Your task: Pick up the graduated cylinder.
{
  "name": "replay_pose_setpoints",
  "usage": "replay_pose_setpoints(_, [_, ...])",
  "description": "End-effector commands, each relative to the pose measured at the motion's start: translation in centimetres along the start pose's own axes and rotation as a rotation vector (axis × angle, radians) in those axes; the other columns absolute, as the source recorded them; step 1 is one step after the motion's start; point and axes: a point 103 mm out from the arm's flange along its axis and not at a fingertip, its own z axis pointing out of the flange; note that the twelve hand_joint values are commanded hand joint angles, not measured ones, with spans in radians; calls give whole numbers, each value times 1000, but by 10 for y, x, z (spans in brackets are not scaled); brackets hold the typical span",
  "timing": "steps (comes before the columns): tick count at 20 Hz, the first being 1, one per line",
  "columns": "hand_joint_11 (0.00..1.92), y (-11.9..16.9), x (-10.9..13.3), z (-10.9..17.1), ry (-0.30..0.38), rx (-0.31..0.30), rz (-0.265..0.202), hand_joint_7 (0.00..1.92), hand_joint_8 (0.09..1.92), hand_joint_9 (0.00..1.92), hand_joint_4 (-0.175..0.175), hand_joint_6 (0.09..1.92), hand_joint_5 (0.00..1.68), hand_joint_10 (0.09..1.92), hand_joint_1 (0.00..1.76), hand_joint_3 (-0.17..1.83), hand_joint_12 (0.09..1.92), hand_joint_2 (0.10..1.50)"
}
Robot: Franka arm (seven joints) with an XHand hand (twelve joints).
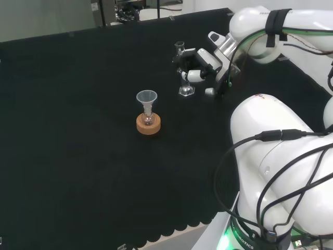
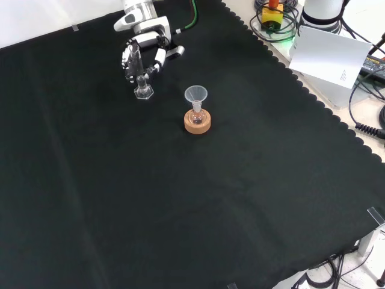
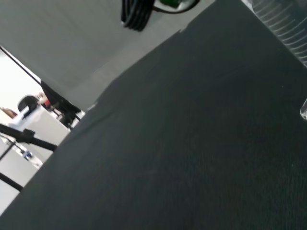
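Head view has the hand [image 1: 200, 65] up at the far side of the tabletop [image 1: 78, 130], just left of the arm's big white links. Its fingers are curled round the graduated cylinder [image 1: 183, 78], a thin clear tube standing upright on a hexagonal foot. The foot looks like it's sitting on the black cloth, though I can't really tell from this angle whether it's touching or just off it. The cylinder's top pokes out above the fingers.

Nearer the camera and a bit to the left in that same view, there's a small flask [image 1: 148, 119] on a cork ring [image 1: 148, 125], with a clear funnel [image 1: 146, 99] stuck in its neck. It stands apart from the cylinder, not touching anything else.

Front view shows the same setup from the other side: hand [image 2: 144, 57] coming in from the top, fingers wrapped on the cylinder [image 2: 142, 81], whose hex foot is down by the cloth. The flask [image 2: 197, 117] on its cork ring [image 2: 197, 125] sits to the right and slightly lower, funnel [image 2: 195, 95] on top.

Wrist view is mostly black cloth at a tilt, with a slice of ribbed clear glass [image 3: 283, 24] at one corner, which I'd take for the cylinder's graduated wall, up close.
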Motion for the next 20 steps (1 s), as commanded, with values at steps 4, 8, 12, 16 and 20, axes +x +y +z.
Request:
replay_pose_setpoints(4, [1097,-21,33,-27,-125,125,0,1002,517,1287,-19,536,917,111,1216,584,862,949])
replay_pose_setpoints(8, [1106,-42,52,-38,-190,193,19,1017,495,1299,-18,520,929,97,1217,585,852,946])
replay_pose_setpoints(12, [1112,-65,74,-46,-260,266,43,1027,483,1308,-18,511,939,88,1221,584,846,943])
replay_pose_setpoints(16, [1117,-83,95,-50,-324,332,59,1037,468,1316,-18,499,945,87,1222,585,838,941])
replay_pose_setpoints(20, [1118,-94,114,-50,-373,375,65,1040,463,1318,-16,496,947,87,1223,585,837,940])
